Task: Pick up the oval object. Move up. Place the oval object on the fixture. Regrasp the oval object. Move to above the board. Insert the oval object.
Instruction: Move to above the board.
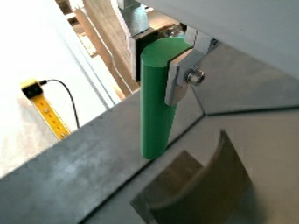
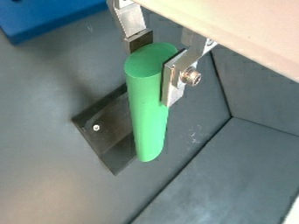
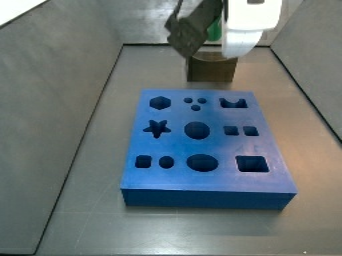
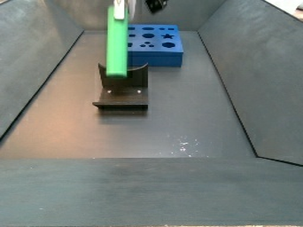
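Gripping near its upper end, the gripper (image 2: 158, 54) is seen clenched on the oval object (image 2: 149, 107), one silver finger (image 2: 177, 77) with its screw pressed flat against the green side in both wrist views and the opposite finger partly hidden behind the rod. The oval object (image 4: 119, 43) is held upright and hangs down from the fingers, so that most of its length is free below the grasp; this is judged to leave the lower end clear for insertion. In a side view the rod is seen above the fixture (image 4: 122, 89), its lower end close to the dark bracket; whether it touches cannot be told. In a wrist view the fixture (image 2: 107, 137) lies below and behind the rod, its base plate flat on the grey floor. The board (image 4: 154, 45) rests further back, well apart from the rod, and its cut-outs are shown unoccupied in a side view (image 3: 205, 145). The step in hand is judged to be lifting off the fixture, after a regrasp. A yellow strip with a black cable (image 1: 45, 105) is noted outside the enclosure wall.
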